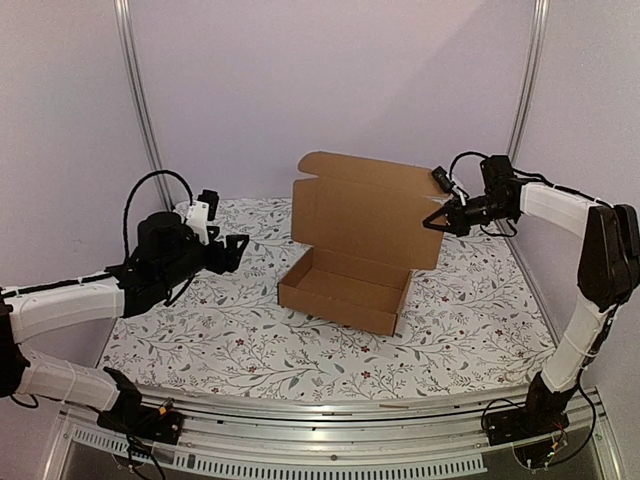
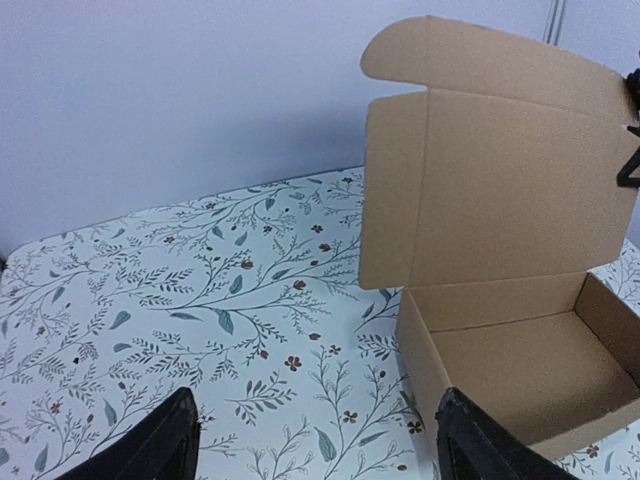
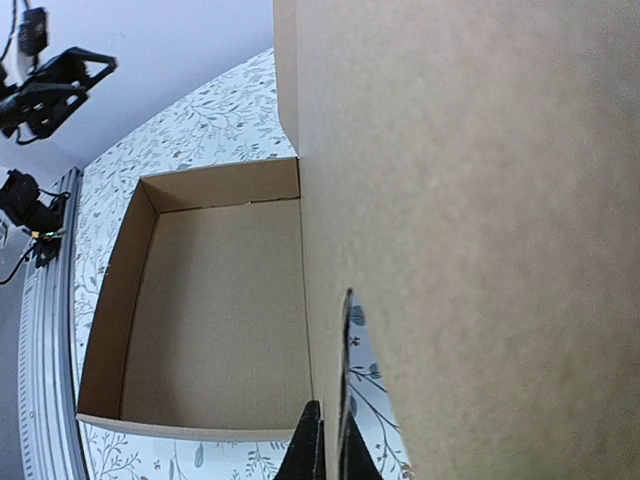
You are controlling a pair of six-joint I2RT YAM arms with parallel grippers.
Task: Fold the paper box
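Observation:
The paper box (image 1: 345,290) is brown cardboard, standing mid-table with its shallow tray formed and its lid (image 1: 365,215) upright at the back, top flap bent forward. My right gripper (image 1: 432,222) is at the lid's right edge. In the right wrist view it (image 3: 330,440) is shut on a thin cardboard flap beside the tray (image 3: 220,300). My left gripper (image 1: 238,250) hangs left of the box, apart from it. It (image 2: 317,410) stands open over the cloth with nothing between its fingers, and the box (image 2: 500,200) is ahead to its right.
A floral tablecloth (image 1: 230,320) covers the table. White walls and two metal posts (image 1: 140,100) close in the back and sides. An aluminium rail (image 1: 330,430) runs along the near edge by the arm bases.

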